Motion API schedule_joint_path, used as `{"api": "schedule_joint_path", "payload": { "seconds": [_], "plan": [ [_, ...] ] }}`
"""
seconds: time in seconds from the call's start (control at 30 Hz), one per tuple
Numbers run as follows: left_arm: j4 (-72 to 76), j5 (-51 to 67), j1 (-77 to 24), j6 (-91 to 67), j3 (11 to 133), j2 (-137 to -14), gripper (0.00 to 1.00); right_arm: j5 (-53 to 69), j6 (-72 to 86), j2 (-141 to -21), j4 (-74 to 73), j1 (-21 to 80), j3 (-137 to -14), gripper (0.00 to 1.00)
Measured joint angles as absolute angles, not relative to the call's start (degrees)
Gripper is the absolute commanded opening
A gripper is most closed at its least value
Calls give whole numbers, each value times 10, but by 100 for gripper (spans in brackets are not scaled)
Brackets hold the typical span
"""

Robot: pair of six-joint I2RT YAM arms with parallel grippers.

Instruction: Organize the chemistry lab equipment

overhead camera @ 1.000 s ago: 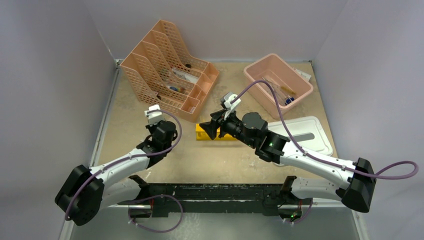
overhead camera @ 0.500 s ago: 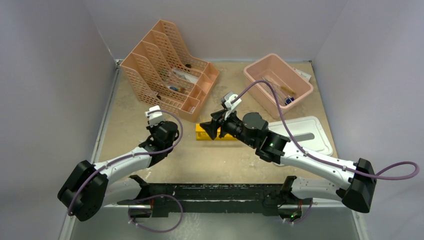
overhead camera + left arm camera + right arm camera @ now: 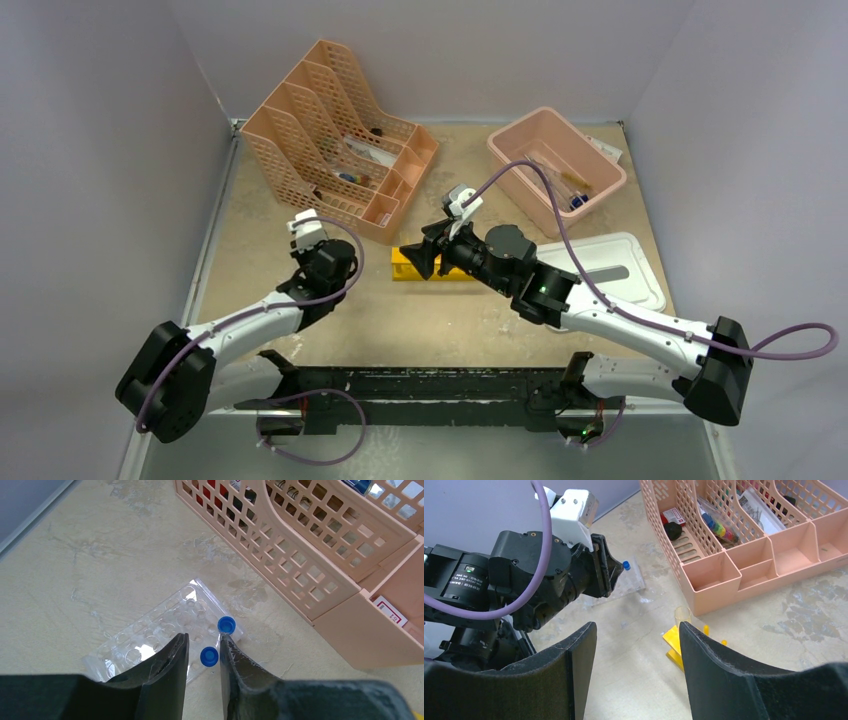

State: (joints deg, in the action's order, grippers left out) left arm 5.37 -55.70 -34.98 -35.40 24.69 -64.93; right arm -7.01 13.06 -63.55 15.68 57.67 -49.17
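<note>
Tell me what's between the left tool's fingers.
A blue cap, seen against the clear well plate; the left wrist view shows it.

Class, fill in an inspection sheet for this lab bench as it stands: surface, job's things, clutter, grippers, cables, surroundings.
Surface: beige tabletop, mottled and worn.
Job's things: yellow rack at centre, one clear tube standing in it; clear well plate lying flat, two blue caps by it.
Clutter: peach mesh organizer, small items inside; pink tub; white lid beside it.
Grippers: left gripper jaws slightly apart around a blue cap, grip unclear; right gripper open over the rack.
Cables: purple cable along each arm.
Surroundings: plain grey walls.
</note>
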Motion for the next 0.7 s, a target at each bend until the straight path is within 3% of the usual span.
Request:
{"api": "schedule_joint_path", "payload": {
  "seconds": [0.33,0.7],
  "plan": [
    [-2,-546,-334,-369,293,-649,51,-70,131,-635,157,577,-492,63],
    [-176,-444,-279,-458,358,-617,55,-70,130,-635,157,577,-492,63]
  ]
}}
